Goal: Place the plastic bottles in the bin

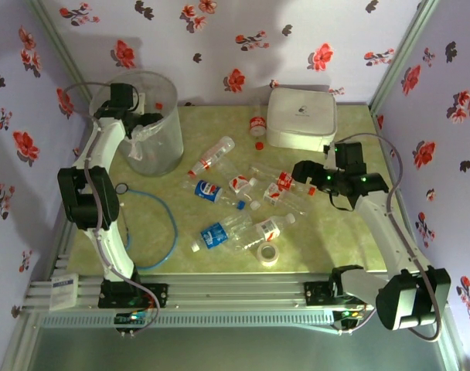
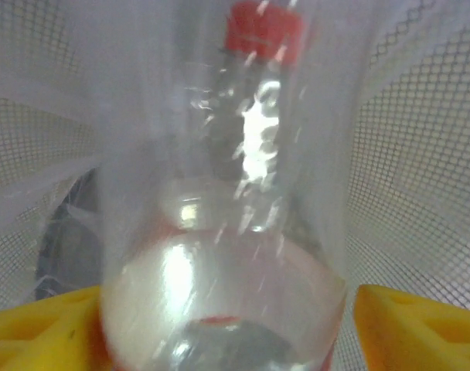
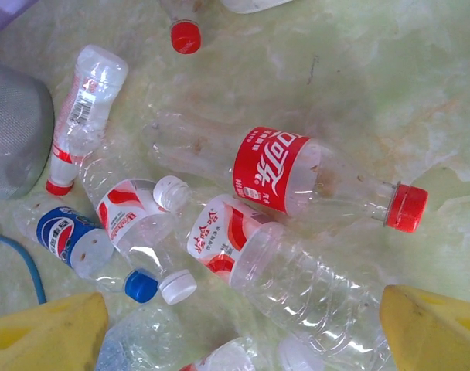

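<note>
1. Step in hand, as judged: dropping one of the plastic bottles into the bin [image 1: 154,116]; stands at the far left corner of the bench [image 1: 328,247], with the left arm reaching over its rim.
2. Left jaws opening on either side of a clear red-capped bottle [image 2: 243,232], releasing it; cap pointing away from the wrist camera; seems to hang inside the bin's clear bag liner, though how deep cannot be told.
3. Next on that side: finish spreading the jaws to let it fall; then lift straight up, clear of the liner, so as not to snag it.
4. Right jaws spread wide, pinching nothing; hovering over the cluster lying mid-bench.
5. Beneath them: a red-labelled bottle [image 3: 297,174] with a red cap, lying on its side; just beside it, touching, a white-capped bottle [image 3: 281,270] with a red-and-white label; further left a blue-labelled bottle [image 3: 69,236] with a blue cap.
6. Next on that side: choose one, probably the red-labelled one as the freest; turn the jaws across its body; come down and close gently, since thin round plastic likely rolls or buckles.
7. Most of the task left: many bottles lying on the bench; leave the tape roll [image 1: 269,253] and the white box [image 1: 301,117] alone.
</note>
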Available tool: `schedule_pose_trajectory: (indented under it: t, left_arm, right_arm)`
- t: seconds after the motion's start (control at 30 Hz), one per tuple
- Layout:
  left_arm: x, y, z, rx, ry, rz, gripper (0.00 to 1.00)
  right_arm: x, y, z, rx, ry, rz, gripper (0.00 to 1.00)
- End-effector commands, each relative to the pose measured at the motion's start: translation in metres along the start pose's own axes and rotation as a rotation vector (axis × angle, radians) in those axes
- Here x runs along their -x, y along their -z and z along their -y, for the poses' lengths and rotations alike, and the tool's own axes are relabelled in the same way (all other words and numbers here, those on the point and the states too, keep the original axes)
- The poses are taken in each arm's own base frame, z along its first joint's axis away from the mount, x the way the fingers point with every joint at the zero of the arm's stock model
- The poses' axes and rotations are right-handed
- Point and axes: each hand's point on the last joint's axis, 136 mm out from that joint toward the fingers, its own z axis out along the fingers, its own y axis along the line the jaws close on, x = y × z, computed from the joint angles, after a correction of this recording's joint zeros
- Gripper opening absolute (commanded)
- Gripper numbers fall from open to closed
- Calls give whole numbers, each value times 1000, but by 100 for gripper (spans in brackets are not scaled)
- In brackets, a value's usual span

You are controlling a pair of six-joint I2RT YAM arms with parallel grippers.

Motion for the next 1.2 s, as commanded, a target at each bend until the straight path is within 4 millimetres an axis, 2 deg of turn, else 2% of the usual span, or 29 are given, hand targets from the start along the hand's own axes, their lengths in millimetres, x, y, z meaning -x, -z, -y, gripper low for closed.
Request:
schedule_pose_trajectory:
  t: [0.0, 0.1, 0.33, 0.53, 0.67, 0.8, 0.93, 1.07, 1.17]
  left_arm:
    - [23, 38, 10, -24, -36, 62, 90]
    - [33, 55, 13, -23, -54, 88, 100]
    - [57, 103, 20, -18, -78, 172, 100]
    - [73, 161, 29, 40, -169, 276, 100]
    - [74, 200, 45, 57, -211, 337, 100]
    - [61, 230, 78, 49, -266, 360, 100]
    - [36, 249, 118, -41, -266, 368, 100]
    - [5, 252, 154, -171, -204, 364, 100]
    - [-28, 239, 184, -288, -174, 317, 100]
  right_arm:
    - [2, 0, 4, -30, -18, -1, 92]
    - [3, -1, 6, -39, -21, -6, 92]
    - [6, -1, 11, -79, -20, -4, 93]
    - [0, -1, 37, -216, -105, -10, 97]
    - [4, -11, 37, -206, -167, 0, 97]
    - [22, -24, 15, -193, -101, 32, 95]
    - [39, -52, -19, -175, 8, 44, 90]
    - [54, -85, -42, -164, 71, 36, 86]
    - [56, -90, -36, -220, 65, 8, 85]
